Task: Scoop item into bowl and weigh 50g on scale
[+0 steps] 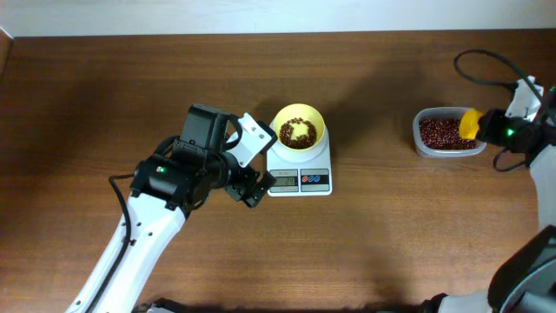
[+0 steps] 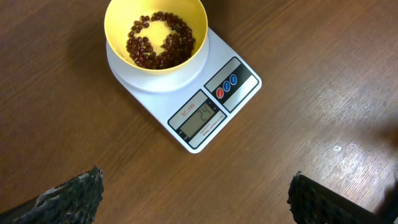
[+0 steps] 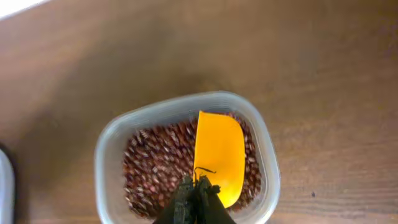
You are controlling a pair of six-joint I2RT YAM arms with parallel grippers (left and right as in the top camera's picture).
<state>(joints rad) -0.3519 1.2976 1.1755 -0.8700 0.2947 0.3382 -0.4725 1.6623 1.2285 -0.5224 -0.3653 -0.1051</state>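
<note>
The scale (image 1: 300, 180), long axis running near-far with its display nearest, sits just right of the wide-spread left tool (image 1: 252, 167); the right tool (image 3: 198, 200) pinches a scoop (image 3: 219, 155).

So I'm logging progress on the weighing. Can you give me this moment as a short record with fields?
bowl: on the scale, holding beans
display: appears to read 24
left gripper: open, empty, above the table beside the scale
right gripper: shut on scoop, over tub of beans
scoop: no beans visible in it
</note>
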